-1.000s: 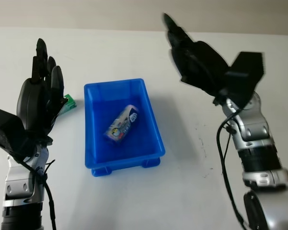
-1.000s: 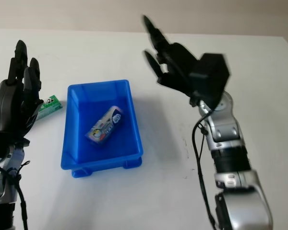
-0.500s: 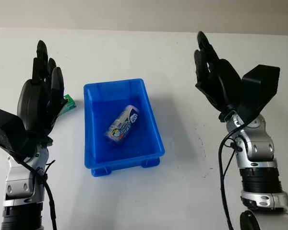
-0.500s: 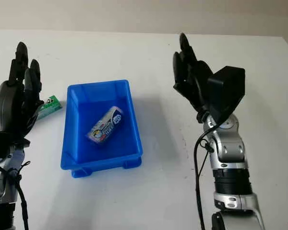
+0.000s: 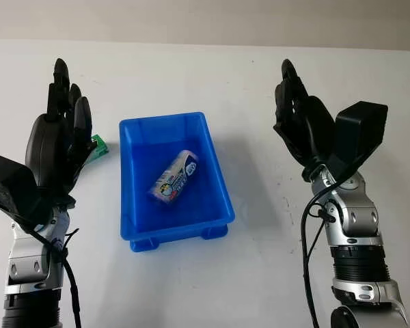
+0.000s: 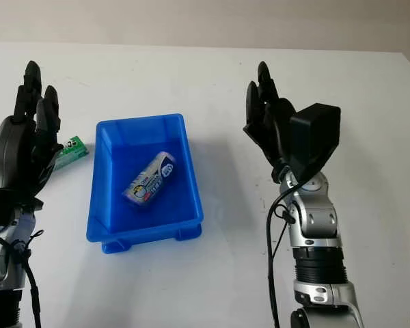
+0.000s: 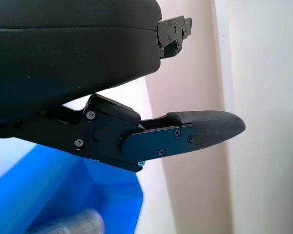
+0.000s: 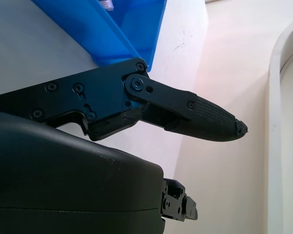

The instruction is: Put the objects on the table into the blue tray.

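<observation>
Blue tray mid-desk, white tube inside. Green packet left of tray (partly hidden). Left hand and right hand flank tray, both empty, unclenched.

Looking down and forward from head height at the white table, two eyes set slightly apart, both taking in the blue tray and both raised arms. Strapped at each wrist, very close behind the left hand and right hand, facing along the fingers, sharing a corner of that tray.
</observation>
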